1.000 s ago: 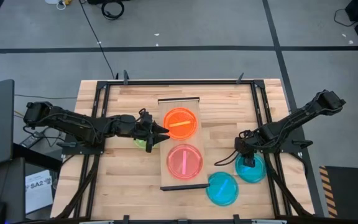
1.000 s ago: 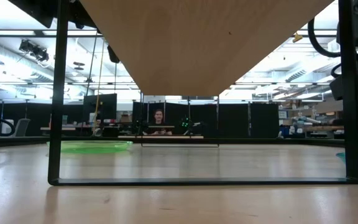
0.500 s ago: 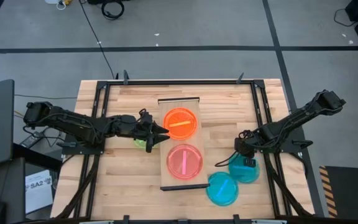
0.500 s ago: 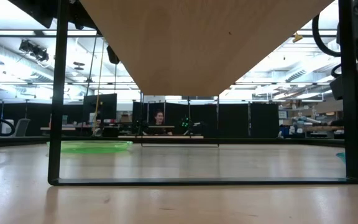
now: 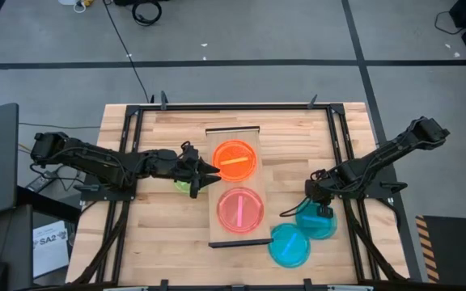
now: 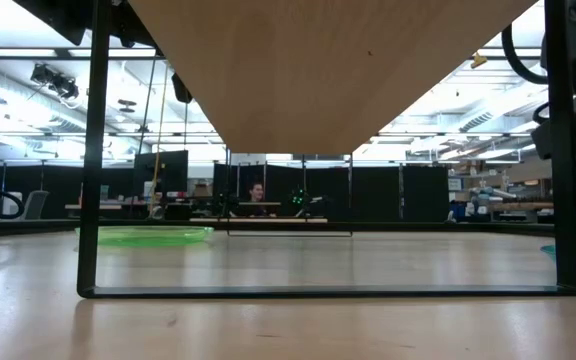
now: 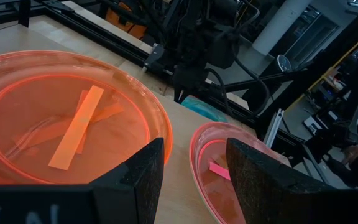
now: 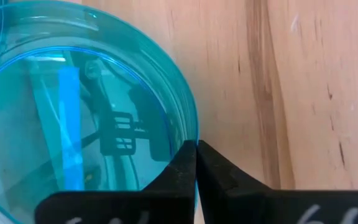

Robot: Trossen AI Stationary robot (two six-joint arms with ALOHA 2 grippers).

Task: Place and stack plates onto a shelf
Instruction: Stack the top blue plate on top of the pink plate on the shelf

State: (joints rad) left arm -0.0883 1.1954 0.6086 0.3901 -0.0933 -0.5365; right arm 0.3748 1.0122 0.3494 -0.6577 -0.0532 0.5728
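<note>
Fingers of the right gripper (image 8: 196, 163) pinch the rim of a cyan plate (image 5: 317, 220) right of the shelf (image 5: 235, 128), seemingly for lifting onto it, while the left gripper (image 5: 209, 172), partly open, waits beside the orange plate (image 5: 235, 160).

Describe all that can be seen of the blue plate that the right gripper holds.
The blue plate is small, round, translucent cyan plastic with a raised rim and a flat blue strip inside. It sits on the table, right of the shelf, beside a second blue plate. The right gripper has its fingers shut on the rim.
</note>
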